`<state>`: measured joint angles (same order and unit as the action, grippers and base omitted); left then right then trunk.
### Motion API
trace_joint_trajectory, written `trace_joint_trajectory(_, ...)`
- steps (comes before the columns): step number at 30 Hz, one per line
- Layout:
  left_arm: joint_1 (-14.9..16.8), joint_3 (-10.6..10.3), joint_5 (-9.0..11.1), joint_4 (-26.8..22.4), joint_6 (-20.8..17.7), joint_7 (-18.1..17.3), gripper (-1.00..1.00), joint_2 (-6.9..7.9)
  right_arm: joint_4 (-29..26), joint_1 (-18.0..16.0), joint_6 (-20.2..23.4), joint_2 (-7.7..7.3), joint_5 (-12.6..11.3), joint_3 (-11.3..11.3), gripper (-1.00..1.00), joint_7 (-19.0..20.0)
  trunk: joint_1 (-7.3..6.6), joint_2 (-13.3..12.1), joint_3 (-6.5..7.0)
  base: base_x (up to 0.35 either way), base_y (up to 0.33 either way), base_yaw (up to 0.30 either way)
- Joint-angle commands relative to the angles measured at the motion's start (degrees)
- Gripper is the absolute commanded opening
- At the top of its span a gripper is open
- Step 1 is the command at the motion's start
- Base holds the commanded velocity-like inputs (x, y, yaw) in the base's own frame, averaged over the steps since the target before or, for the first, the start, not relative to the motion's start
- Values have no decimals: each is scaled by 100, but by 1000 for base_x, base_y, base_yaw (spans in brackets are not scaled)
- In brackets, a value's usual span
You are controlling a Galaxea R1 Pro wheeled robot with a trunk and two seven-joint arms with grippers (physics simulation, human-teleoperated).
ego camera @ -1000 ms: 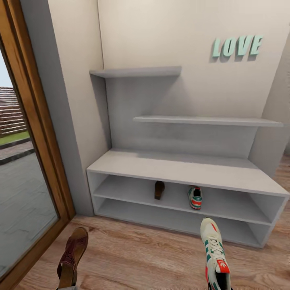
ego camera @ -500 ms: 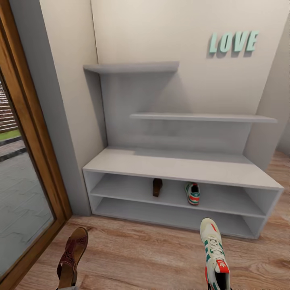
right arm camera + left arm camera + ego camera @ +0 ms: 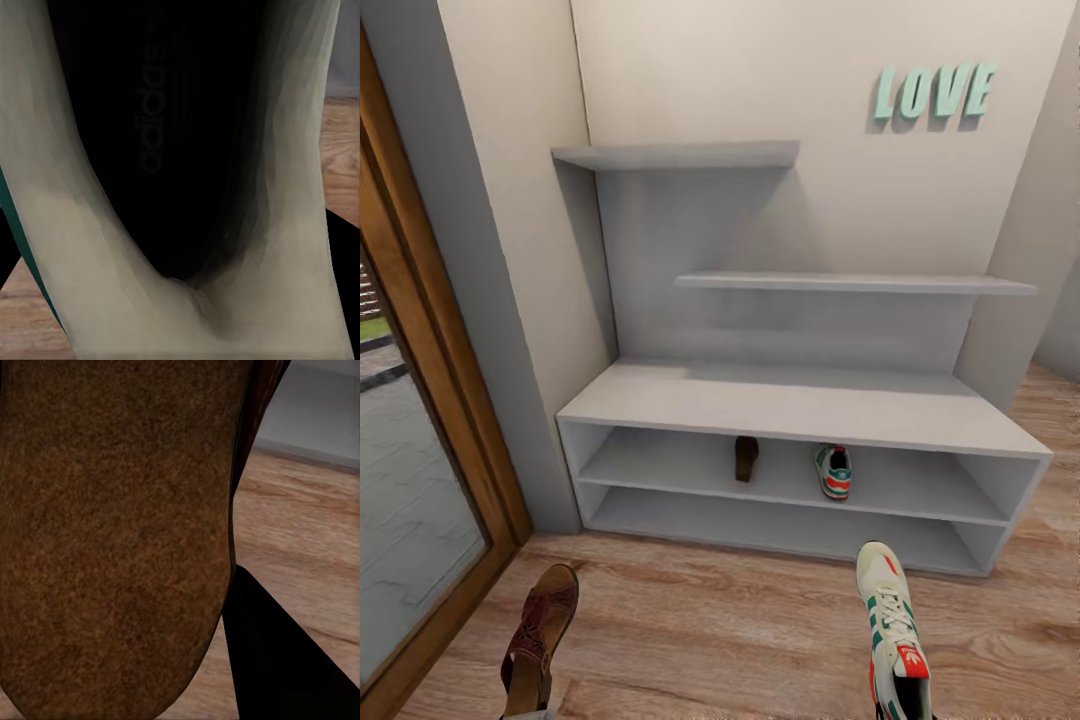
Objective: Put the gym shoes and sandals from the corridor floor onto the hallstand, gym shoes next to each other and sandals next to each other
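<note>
The hallstand [image 3: 790, 405] stands against the wall ahead. One brown sandal [image 3: 745, 458] and one gym shoe [image 3: 834, 470] sit apart in its upper compartment. The other sandal [image 3: 538, 637] hangs above the corridor floor [image 3: 710, 620] at the near left, its tan insole [image 3: 112, 532] close in the left wrist view beside one dark finger [image 3: 289, 660]; my left gripper is shut on it. The second gym shoe [image 3: 893, 625] hangs at the near right, its dark inside [image 3: 165, 135] facing the right wrist camera; my right gripper is shut on it.
Two thin grey wall shelves [image 3: 680, 155] [image 3: 850, 284] hang above the hallstand, below mint LOVE letters [image 3: 932, 92]. A wood-framed glass door [image 3: 420, 420] runs along the left. Wall corners close in the rack on both sides.
The whole view has shifted, so the camera moved: the hallstand sits a little further left and higher in the picture. Both held shoes keep their places in the view.
</note>
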<state>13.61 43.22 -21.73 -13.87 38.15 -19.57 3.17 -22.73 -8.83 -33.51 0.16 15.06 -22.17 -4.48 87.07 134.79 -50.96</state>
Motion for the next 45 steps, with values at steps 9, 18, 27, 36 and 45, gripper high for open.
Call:
trace_joint_trajectory(9, 2, 46, -42, -1, 21, -34, -100, -1, 5, -5, -15, 2, 59, -15, -100, -40, -1, 2, -87, 0, 26, -80)
trace_joint_trajectory(18, 2, 46, -42, -2, 22, -37, -100, -1, 5, -5, -15, 7, 59, -15, -100, -38, -1, 2, -168, 0, 2, -80)
trace_joint_trajectory(27, 1, 46, -42, -2, 25, -35, -100, -1, 5, -5, -15, 10, 59, -15, -100, -42, -1, 2, -250, -93, 53, -74)
trace_joint_trajectory(36, 1, 46, -42, -5, 22, -33, -100, -1, 5, -5, -19, 7, 76, -8, -100, -44, -1, 2, -299, -129, 86, -15)
trace_joint_trajectory(45, 1, 47, -42, -2, 17, -32, -100, -1, 5, -5, -24, -6, 85, -6, -100, -44, -1, 2, -303, -10, 7, -1)
